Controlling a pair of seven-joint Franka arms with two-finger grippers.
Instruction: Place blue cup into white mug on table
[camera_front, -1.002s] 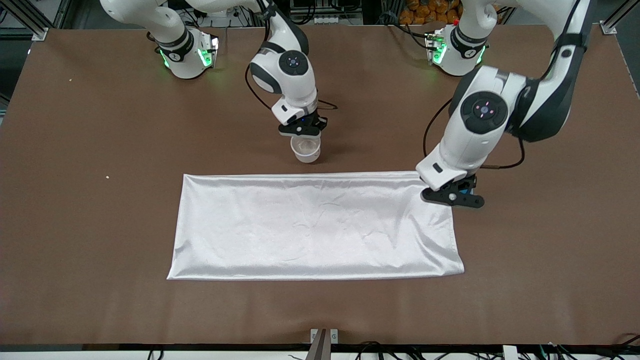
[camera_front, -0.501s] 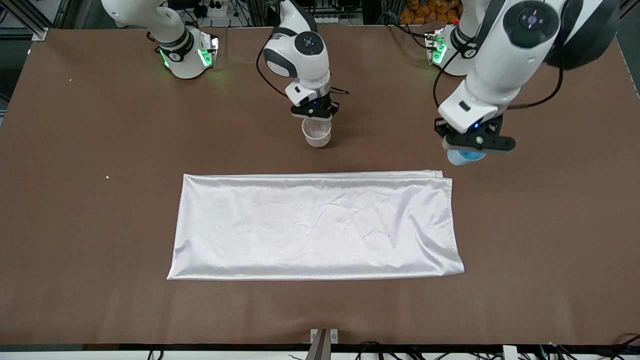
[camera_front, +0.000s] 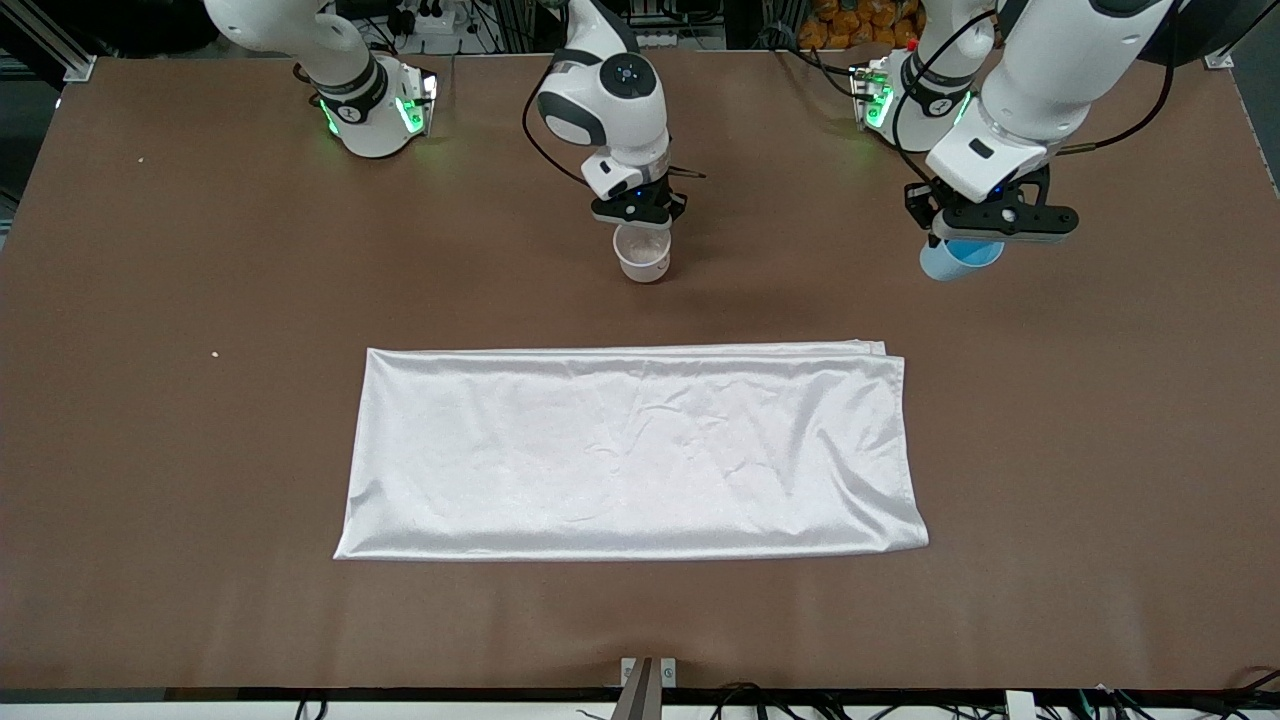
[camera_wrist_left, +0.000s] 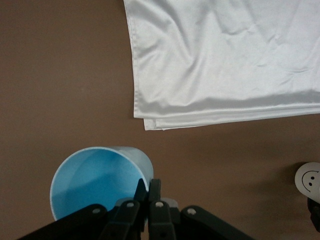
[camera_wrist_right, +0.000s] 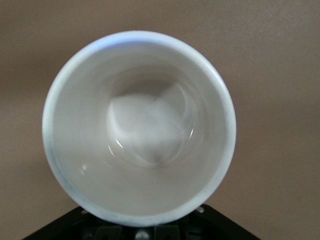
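Note:
My left gripper (camera_front: 985, 236) is shut on the rim of the blue cup (camera_front: 958, 260) and holds it in the air over the bare table (camera_front: 1100, 420), off the cloth's corner at the left arm's end. In the left wrist view the fingertips (camera_wrist_left: 148, 187) pinch the blue cup's (camera_wrist_left: 95, 180) wall, one inside and one outside. My right gripper (camera_front: 640, 214) is shut on the white mug (camera_front: 643, 253) and holds it upright over the table, between the cloth and the robot bases. The mug's cream inside (camera_wrist_right: 140, 125) fills the right wrist view. Its face mark shows in the left wrist view (camera_wrist_left: 311, 180).
A white satin cloth (camera_front: 630, 450) lies flat across the middle of the table, also in the left wrist view (camera_wrist_left: 225, 55). Brown table surface surrounds it on all sides. The robot bases stand along the table's edge farthest from the front camera.
My left gripper rose from the cloth's corner with the blue cup and moved toward the bases. My right gripper carried the white mug away from the cloth, slightly toward the left arm's end.

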